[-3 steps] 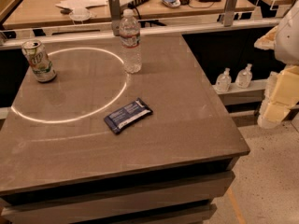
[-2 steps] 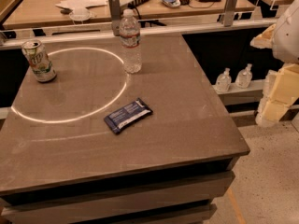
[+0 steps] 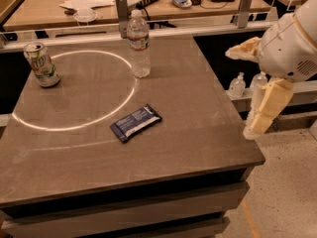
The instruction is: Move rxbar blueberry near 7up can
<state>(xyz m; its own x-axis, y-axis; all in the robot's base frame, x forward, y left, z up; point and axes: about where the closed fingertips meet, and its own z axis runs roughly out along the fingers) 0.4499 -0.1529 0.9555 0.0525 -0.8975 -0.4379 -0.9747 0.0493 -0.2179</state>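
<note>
7up can: upright at the far left corner of the table, on the left side of a ring of light.
Water bottle: upright at far centre, on the ring's far right edge.
Rxbar blueberry: flat, label up, set at an angle near the table's middle, just outside the ring's near right arc. Well apart from the can and not held.
Gripper: in the air beyond the table's right edge, well apart from the bar. Its two tan fingers are spread apart and hold nothing.
Stage: judged to be the approach; no grasp made.
Risk, grasp: the bar is thin and lies flat, so fingers closing too high may skid over the wrapper or shove it away.
Risk, transit: the reach from the right passes near the bottle, and a low arm could topple it.
Risk, placement: releasing too close could knock the can.
</note>
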